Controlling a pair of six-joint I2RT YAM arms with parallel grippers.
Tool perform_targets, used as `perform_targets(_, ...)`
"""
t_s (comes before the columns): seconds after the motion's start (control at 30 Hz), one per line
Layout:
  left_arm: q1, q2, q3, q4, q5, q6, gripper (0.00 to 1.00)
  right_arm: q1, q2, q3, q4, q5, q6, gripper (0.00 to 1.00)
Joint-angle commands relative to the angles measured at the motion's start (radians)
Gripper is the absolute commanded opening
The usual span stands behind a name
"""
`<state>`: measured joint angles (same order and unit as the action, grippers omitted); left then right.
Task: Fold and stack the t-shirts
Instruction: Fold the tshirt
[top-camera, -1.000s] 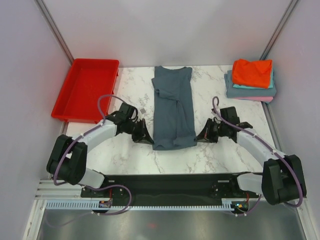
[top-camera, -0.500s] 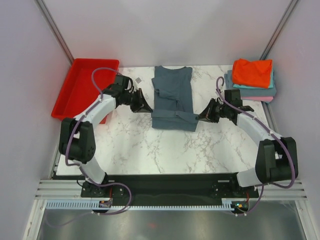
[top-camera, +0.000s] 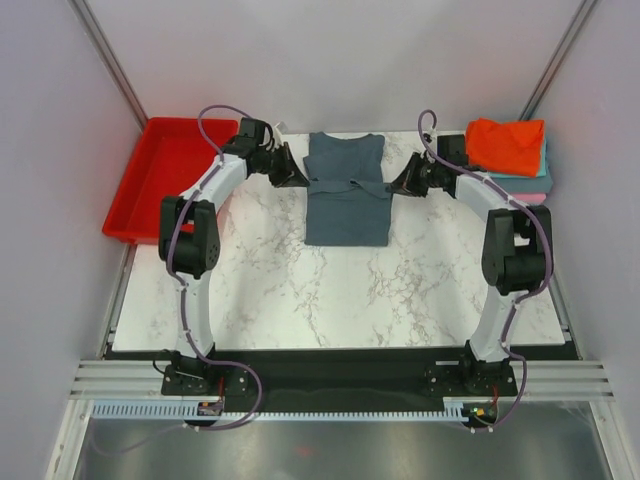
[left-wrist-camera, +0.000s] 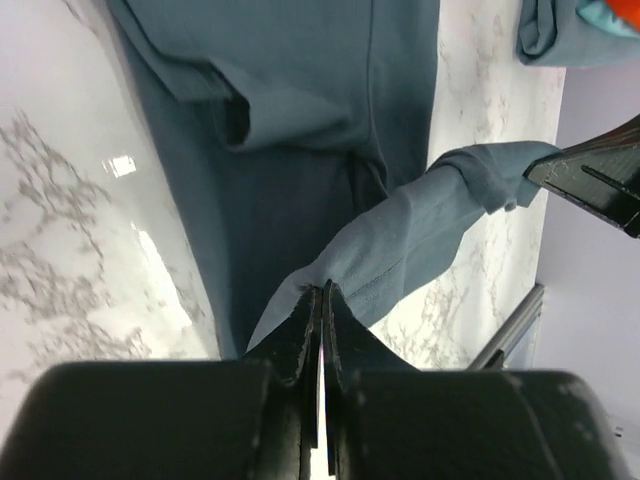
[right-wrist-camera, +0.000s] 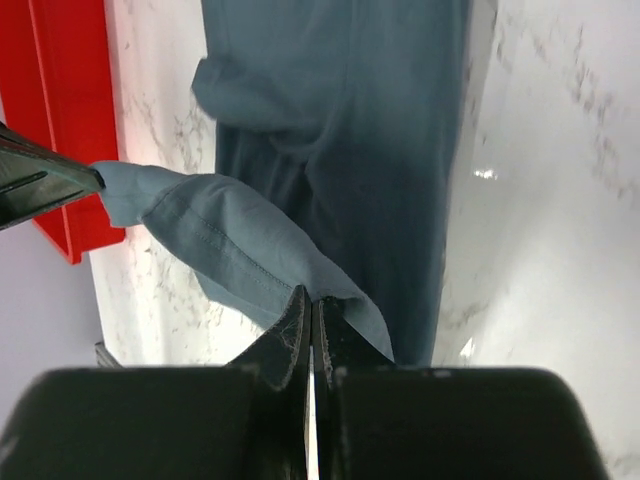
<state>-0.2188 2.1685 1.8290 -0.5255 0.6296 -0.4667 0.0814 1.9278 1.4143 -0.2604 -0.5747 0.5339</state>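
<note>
Fold edge of the slate t-shirt (top-camera: 345, 228) lay nearest you, mid-way up the table (top-camera: 300, 290); a second earlier the hem (top-camera: 350, 187) had lain well nearer the bases. You had both arms carry that hem away from you, halving the garment's length (release was still pending, by my judgement). Your left gripper (top-camera: 299, 181) and right gripper (top-camera: 399, 187) were each clamped on a hem corner, jaws pressed together on cloth. The shirt's long axis ran near-to-far, collar pointing at the far edge. The folded stack (top-camera: 505, 150) sat at the far right corner.
</note>
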Motion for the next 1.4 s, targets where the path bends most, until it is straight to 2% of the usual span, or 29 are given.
perform_targets(0.0,0.007,0.050,0.078,0.070,-0.013,0.060,0.05,-0.003,0.094,0.113,0.036,0.010,-0.069,0.02)
perform_targets(0.1,0.001,0.007,0.110,0.056,-0.077,0.098,0.57,-0.011,0.117,0.175,0.041,0.007,-0.084,0.52)
perform_targets(0.17,0.006,-0.050,0.122,0.027,-0.077,0.112,0.73,-0.031,0.057,0.175,0.020,-0.004,-0.091,0.59)
perform_targets(0.2,0.012,-0.082,0.112,0.016,-0.062,0.109,0.75,-0.038,0.028,0.163,0.010,-0.008,-0.092,0.60)
perform_targets(0.23,0.022,-0.152,0.061,0.007,-0.044,0.103,0.83,-0.046,-0.036,0.126,-0.002,-0.013,-0.088,0.61)
perform_targets(0.3,0.033,-0.214,-0.026,0.004,0.008,0.059,0.84,-0.054,-0.101,0.074,-0.046,-0.019,-0.083,0.62)
perform_targets(0.37,0.042,-0.278,-0.182,0.002,0.079,0.028,0.84,-0.055,-0.173,-0.025,-0.063,-0.071,-0.062,0.63)
perform_targets(0.5,0.050,-0.237,-0.336,-0.024,0.143,0.031,0.83,-0.051,-0.230,-0.217,-0.033,-0.080,-0.020,0.64)
perform_targets(0.63,0.050,-0.188,-0.382,0.007,0.165,0.000,0.82,-0.049,-0.224,-0.339,-0.031,-0.117,0.021,0.63)
perform_targets(0.83,0.045,-0.144,-0.410,0.021,0.183,-0.013,0.81,-0.040,-0.135,-0.408,0.003,-0.169,0.058,0.62)
perform_targets(1.07,0.018,-0.092,-0.453,0.021,0.183,-0.013,0.81,-0.005,-0.069,-0.388,0.036,-0.175,0.090,0.61)
perform_targets(1.27,-0.025,-0.020,-0.425,0.021,0.183,-0.013,0.81,0.003,-0.010,-0.387,0.090,-0.174,0.113,0.60)
perform_targets(1.37,-0.036,0.014,-0.393,0.110,0.225,-0.069,0.80,0.001,0.017,-0.367,0.099,-0.165,0.112,0.60)
